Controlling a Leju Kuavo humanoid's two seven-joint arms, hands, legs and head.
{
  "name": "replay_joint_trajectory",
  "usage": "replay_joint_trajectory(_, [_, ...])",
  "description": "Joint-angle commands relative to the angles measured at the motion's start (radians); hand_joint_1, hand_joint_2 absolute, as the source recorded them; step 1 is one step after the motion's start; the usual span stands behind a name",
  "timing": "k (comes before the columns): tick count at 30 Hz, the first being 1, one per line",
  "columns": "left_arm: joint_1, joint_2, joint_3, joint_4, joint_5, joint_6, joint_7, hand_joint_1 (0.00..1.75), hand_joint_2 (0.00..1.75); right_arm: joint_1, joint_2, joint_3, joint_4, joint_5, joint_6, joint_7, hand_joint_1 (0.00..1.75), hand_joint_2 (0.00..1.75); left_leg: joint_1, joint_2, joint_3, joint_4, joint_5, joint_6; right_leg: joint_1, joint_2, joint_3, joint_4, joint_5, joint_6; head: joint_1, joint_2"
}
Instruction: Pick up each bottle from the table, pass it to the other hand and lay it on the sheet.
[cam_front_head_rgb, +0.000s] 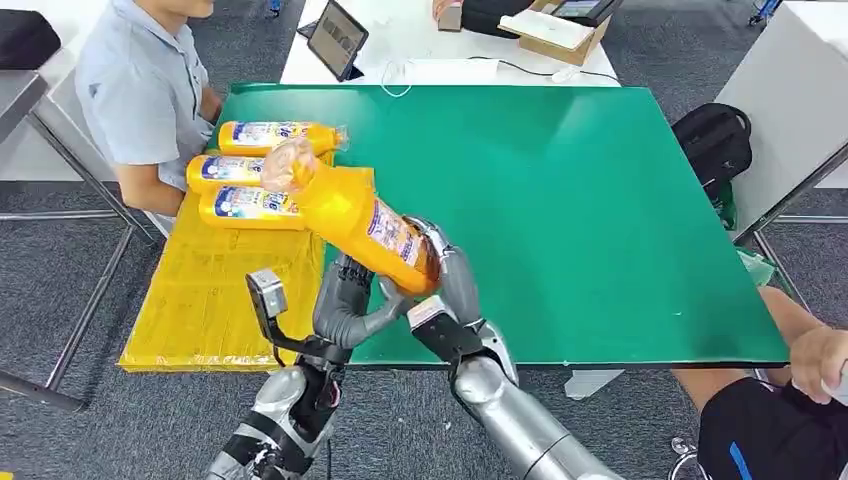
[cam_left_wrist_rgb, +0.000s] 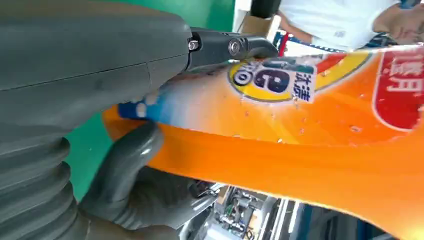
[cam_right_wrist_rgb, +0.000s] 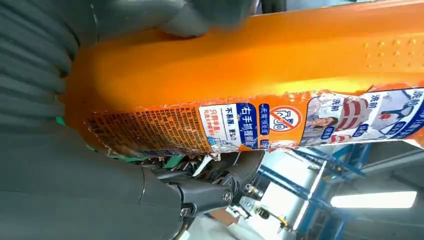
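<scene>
Head view: the right hand wraps the base of one orange bottle (cam_front_head_rgb: 350, 212), held above the table (cam_front_head_rgb: 600, 200), neck tilted toward ten o'clock. Only the right hand (cam_front_head_rgb: 450, 275) grips it; the left hand (cam_front_head_rgb: 350, 300) is open beside it. Three bottles (cam_front_head_rgb: 255, 170) lie on the yellow sheet (cam_front_head_rgb: 210, 290).

Left wrist view: thumb (cam_left_wrist_rgb: 130, 165) and fingers (cam_left_wrist_rgb: 230, 47) are open at the bottle.

Right wrist view: fingers (cam_right_wrist_rgb: 215, 192) wrap the label.

This looks like mid-handover; next the left hand should close on the bottle.

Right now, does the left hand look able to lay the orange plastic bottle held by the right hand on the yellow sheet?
Not yet. The left hand is open at the orange plastic bottle right beside the yellow sheet, whose near part lies bare; the right hand holds the base, and the left hand would need to grip the bottle first.
</scene>
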Motion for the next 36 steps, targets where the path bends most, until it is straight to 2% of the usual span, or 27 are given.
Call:
replay_joint_trajectory(1, [-0.075,0.031,-0.114,0.026,-0.050,0.017,-0.031,0.00,1.75,-0.045,0.019,0.130,0.122,0.008,0.047,0.002,1.75,1.75,0.001,0.000,0.003,0.000,-0.002,-0.001,0.001,0.000,0.003,0.000,-0.001,-0.002,0.000,0.000])
replay_joint_trajectory(15, [-0.112,0.031,-0.105,0.042,0.014,-0.074,-0.026,0.00,1.75,-0.054,0.033,0.187,0.191,0.012,0.110,0.002,1.75,1.75,0.001,-0.001,0.003,0.000,-0.001,-0.001,0.001,-0.001,0.003,0.000,-0.001,-0.002,0.000,0.000])
replay_joint_trajectory(16, [-0.110,0.033,-0.105,0.039,0.022,-0.088,-0.025,0.07,1.75,-0.055,0.031,0.189,0.188,0.011,0.111,0.002,1.75,1.75,0.002,-0.001,0.004,0.001,-0.002,-0.002,0.002,-0.001,0.005,0.000,-0.002,-0.002,0.000,0.000])
replay_joint_trajectory(17, [-0.109,0.034,-0.106,0.039,0.031,-0.102,-0.019,0.63,1.75,-0.056,0.032,0.186,0.191,0.010,0.107,0.002,1.75,1.75,0.002,-0.001,0.003,0.001,-0.002,-0.001,0.002,-0.001,0.004,0.000,-0.002,-0.002,0.000,0.000])
replay_joint_trajectory(18, [-0.107,0.037,-0.111,0.037,0.031,-0.114,-0.019,1.34,1.75,-0.058,0.032,0.181,0.188,0.002,0.109,0.002,1.75,1.75,0.001,-0.001,0.002,0.000,-0.001,-0.001,0.001,-0.001,0.003,0.000,-0.001,-0.002,0.000,0.000])
replay_joint_trajectory(19, [-0.105,0.040,-0.116,0.035,0.028,-0.123,-0.023,1.64,1.75,-0.062,0.032,0.181,0.191,0.004,0.110,0.002,1.75,1.75,0.002,-0.002,0.004,0.001,-0.002,-0.001,0.002,-0.002,0.004,0.000,-0.003,-0.002,0.000,0.000])
replay_joint_trajectory(23, [-0.103,0.041,-0.120,0.033,0.027,-0.129,-0.025,1.64,1.75,-0.064,0.032,0.181,0.193,0.004,0.111,0.002,1.75,1.75,0.001,-0.001,0.002,0.000,-0.001,-0.001,0.001,-0.001,0.002,0.000,-0.001,-0.001,0.000,0.000])
replay_joint_trajectory(25, [-0.100,0.044,-0.125,0.031,0.028,-0.147,-0.029,1.75,1.75,-0.068,0.032,0.184,0.199,0.008,0.116,0.002,1.75,1.75,0.002,-0.002,0.004,0.001,-0.002,-0.001,0.002,-0.002,0.004,0.001,-0.003,-0.003,0.000,0.000])
replay_joint_trajectory(28, [-0.099,0.053,-0.140,0.029,0.021,-0.183,-0.028,1.75,1.75,-0.080,0.031,0.192,0.215,0.020,0.126,0.002,1.75,1.75,0.001,-0.001,0.003,0.000,-0.001,-0.001,0.001,-0.001,0.004,0.000,-0.002,-0.002,0.000,0.000])
replay_joint_trajectory(31, [-0.103,0.058,-0.149,0.026,-0.008,-0.189,-0.042,1.75,1.75,-0.104,0.037,0.197,0.252,0.036,0.140,0.002,1.66,1.75,0.001,-0.002,0.003,0.000,-0.001,-0.001,0.001,-0.002,0.003,0.000,-0.002,-0.002,0.000,0.000])
replay_joint_trajectory(32, [-0.105,0.059,-0.144,0.029,-0.009,-0.193,-0.044,1.75,1.75,-0.113,0.039,0.199,0.270,0.044,0.154,0.002,1.57,1.75,0.001,-0.001,0.002,0.001,-0.001,-0.001,0.001,-0.001,0.003,0.000,-0.001,-0.002,0.000,0.000])
replay_joint_trajectory(33, [-0.105,0.059,-0.141,0.029,-0.009,-0.200,-0.044,1.75,1.75,-0.117,0.040,0.200,0.277,0.055,0.149,0.002,1.31,1.75,0.002,-0.001,0.004,0.001,-0.002,-0.001,0.002,-0.001,0.005,0.001,-0.003,-0.002,0.000,0.000])
replay_joint_trajectory(34, [-0.101,0.061,-0.136,0.025,-0.002,-0.212,-0.042,1.75,1.75,-0.126,0.047,0.198,0.308,0.063,0.154,0.002,0.40,1.75,0.001,-0.001,0.003,0.001,-0.002,-0.001,0.001,-0.001,0.003,0.001,-0.002,-0.002,0.000,0.000])
replay_joint_trajectory(35, [-0.093,0.062,-0.132,0.016,0.009,-0.227,-0.038,1.75,1.75,-0.128,0.049,0.199,0.319,0.077,0.139,0.002,0.07,1.75,0.001,-0.001,0.002,0.000,-0.001,-0.001,0.001,-0.001,0.002,0.000,-0.001,-0.002,0.000,0.000])
replay_joint_trajectory(36, [-0.093,0.062,-0.132,0.016,0.009,-0.227,-0.038,1.75,1.75,-0.128,0.049,0.199,0.319,0.077,0.139,0.002,0.00,1.75,0.001,-0.002,0.004,0.001,-0.002,-0.001,0.001,-0.002,0.005,0.000,-0.002,-0.002,0.000,0.000])
